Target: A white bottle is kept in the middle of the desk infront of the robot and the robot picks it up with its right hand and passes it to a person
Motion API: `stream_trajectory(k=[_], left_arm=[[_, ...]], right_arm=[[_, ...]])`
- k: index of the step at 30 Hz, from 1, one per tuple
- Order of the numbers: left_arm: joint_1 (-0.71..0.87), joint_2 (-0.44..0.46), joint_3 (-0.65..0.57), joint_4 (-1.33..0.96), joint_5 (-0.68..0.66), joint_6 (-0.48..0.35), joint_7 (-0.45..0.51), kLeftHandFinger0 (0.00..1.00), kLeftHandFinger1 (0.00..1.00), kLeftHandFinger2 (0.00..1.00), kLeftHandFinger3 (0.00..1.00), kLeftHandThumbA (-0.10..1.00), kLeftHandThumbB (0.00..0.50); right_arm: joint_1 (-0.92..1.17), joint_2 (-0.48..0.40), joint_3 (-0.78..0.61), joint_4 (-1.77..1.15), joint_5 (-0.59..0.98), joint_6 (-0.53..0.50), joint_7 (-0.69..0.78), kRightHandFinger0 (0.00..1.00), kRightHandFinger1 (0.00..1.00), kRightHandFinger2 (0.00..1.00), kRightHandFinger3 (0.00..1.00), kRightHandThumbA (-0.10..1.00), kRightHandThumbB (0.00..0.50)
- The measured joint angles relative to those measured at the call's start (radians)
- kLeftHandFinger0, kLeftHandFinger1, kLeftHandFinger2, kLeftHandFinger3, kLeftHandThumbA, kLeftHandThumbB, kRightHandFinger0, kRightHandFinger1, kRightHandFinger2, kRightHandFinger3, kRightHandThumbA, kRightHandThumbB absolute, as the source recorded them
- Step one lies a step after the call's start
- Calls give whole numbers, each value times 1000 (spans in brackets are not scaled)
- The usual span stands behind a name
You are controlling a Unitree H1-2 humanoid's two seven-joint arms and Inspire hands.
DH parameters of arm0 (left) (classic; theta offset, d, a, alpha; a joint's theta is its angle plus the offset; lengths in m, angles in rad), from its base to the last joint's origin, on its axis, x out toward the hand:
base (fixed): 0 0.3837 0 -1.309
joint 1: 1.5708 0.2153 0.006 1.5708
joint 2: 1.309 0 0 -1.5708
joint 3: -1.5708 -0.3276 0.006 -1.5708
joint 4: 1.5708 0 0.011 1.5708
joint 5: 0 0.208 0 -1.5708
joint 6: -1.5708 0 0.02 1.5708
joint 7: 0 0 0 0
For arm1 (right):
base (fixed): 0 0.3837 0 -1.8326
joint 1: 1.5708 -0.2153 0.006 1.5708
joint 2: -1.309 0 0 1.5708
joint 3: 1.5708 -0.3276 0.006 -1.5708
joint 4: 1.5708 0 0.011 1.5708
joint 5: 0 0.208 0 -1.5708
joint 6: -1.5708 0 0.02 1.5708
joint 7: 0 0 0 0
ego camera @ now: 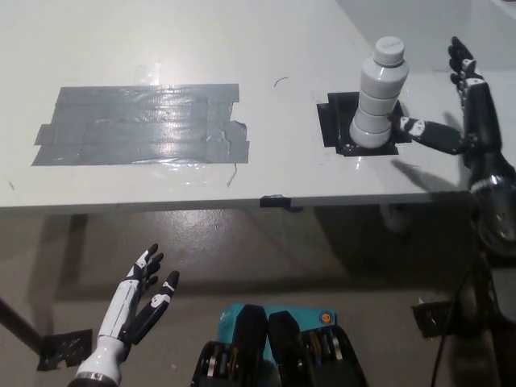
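Here, white bottle upright on black tape square, right part of desk. Black right hand just beside bottle, fingers spread wide, holding nothing. White left hand open, low below desk edge.
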Motion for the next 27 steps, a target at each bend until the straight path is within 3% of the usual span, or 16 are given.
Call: stream_trajectory(k=[3, 6, 10, 12, 15, 23, 25, 27], left_arm=[[0, 0, 0, 0, 3, 0, 0, 1000, 1000, 1000, 1000, 732, 46], [0, 0, 0, 0, 4, 0, 0, 1000, 1000, 1000, 1000, 729, 46], [0, 0, 0, 0, 4, 0, 0, 1000, 1000, 1000, 1000, 705, 33], [0, 0, 0, 0, 5, 0, 0, 1000, 1000, 1000, 1000, 721, 33], [-1, 0, 0, 0, 6, -1, 0, 1000, 1000, 1000, 1000, 715, 30], [-1, 0, 0, 0, 8, 0, 0, 1000, 1000, 1000, 1000, 718, 34], [-1, 0, 0, 0, 8, 0, 0, 1000, 1000, 1000, 1000, 714, 28], [-1, 0, 0, -1, 8, 0, 0, 1000, 1000, 1000, 1000, 708, 26]], right_arm=[[-53, 2, 2, 99, 0, 1, -14, 1000, 1000, 1000, 1000, 1000, 424], [-99, 5, 4, 183, 0, -1, -23, 1000, 1000, 1000, 1000, 1000, 421], [-173, 10, 8, 323, 2, -8, -36, 1000, 1000, 1000, 1000, 1000, 465], [-208, 14, 18, 393, 1, -20, -45, 1000, 1000, 1000, 1000, 1000, 455], [-241, 22, 27, 460, 1, -40, -55, 1000, 1000, 1000, 1000, 1000, 497], [-286, 41, 73, 615, -2, -73, -62, 1000, 1000, 1000, 1000, 993, 494], [-293, 41, 81, 657, -2, -81, -63, 1000, 1000, 1000, 1000, 925, 443], [-303, 41, 83, 712, -1, -88, -63, 1000, 1000, 1000, 1000, 705, 436]])
